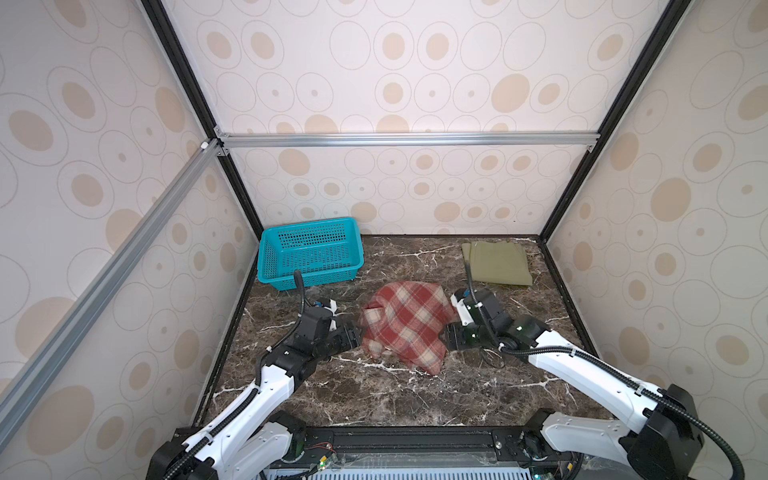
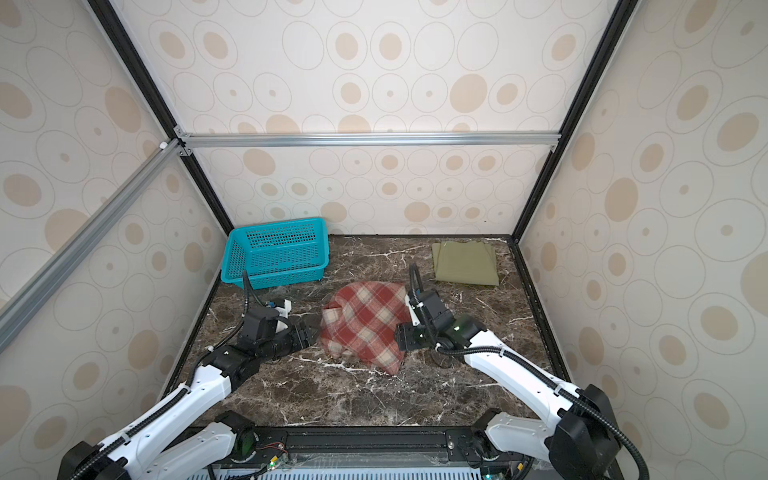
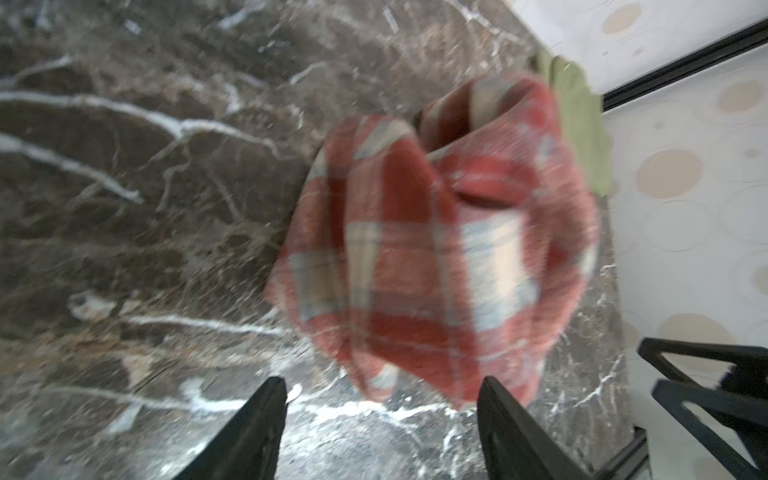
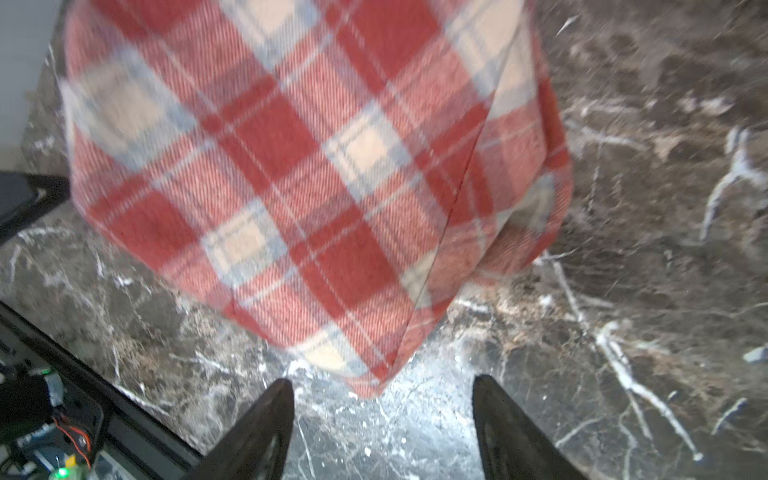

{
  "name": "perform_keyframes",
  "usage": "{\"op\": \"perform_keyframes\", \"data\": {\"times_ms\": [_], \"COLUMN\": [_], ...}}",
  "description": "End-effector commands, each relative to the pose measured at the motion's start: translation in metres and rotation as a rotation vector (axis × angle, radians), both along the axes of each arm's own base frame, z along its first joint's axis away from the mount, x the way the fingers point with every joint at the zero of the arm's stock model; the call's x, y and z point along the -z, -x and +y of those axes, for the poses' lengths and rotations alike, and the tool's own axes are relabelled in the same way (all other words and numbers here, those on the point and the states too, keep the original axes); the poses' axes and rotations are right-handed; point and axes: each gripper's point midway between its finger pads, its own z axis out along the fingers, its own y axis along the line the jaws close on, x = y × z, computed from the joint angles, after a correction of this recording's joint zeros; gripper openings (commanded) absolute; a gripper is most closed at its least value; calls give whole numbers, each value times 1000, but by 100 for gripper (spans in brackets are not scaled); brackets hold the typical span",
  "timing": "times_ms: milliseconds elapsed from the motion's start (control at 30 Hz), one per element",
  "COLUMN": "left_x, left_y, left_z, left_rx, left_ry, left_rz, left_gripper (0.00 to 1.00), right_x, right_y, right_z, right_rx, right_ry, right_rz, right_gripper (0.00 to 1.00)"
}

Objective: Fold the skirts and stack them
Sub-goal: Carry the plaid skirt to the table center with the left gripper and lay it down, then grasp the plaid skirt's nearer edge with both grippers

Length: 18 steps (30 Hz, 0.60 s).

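Lying crumpled mid-table on the dark marbled tabletop (image 1: 374, 399), the red-and-cream plaid woolly skirt (image 1: 405, 324) sits between both grippers; left gripper (image 3: 382, 386): jaws apart, grasping nothing; right gripper (image 4: 382, 384): jaws apart, released; the plain olive-green folded skirt (image 1: 496, 264) rests flat in the far right corner, well apart.

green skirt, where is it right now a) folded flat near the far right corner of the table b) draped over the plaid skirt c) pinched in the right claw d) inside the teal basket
a: in both top views the green skirt lies folded flat on the table by its far right corner, apart from the plaid skirt and the basket.
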Motion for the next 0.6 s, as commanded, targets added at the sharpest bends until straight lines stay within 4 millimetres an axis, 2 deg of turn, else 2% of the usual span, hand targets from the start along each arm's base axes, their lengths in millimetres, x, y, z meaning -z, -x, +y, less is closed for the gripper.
{"op": "perform_keyframes", "data": {"times_ms": [0,133,267,367,433,567], "left_x": [24,36,43,43,44,47], "left_y": [10,1,-11,-19,-23,-32], "left_z": [2,-5,-2,-4,-6,-7], "left_rx": [-18,0,-13,-9,-14,-21], "left_ry": [0,8,-42,-47,-36,-41], "left_rz": [85,86,79,53,39,17], "left_gripper": [67,64,60,51,51,50], "right_x": [25,46,56,65,69,74], "right_y": [27,42,41,43,45,41], "right_z": [-6,2,1,1,3,7], "right_rx": [29,18,22,16,4,0], "right_ry": [47,32,47,67,66,59], "right_rz": [84,140,139,161,174,165], "right_gripper": [72,72,72,68,63,62]}}
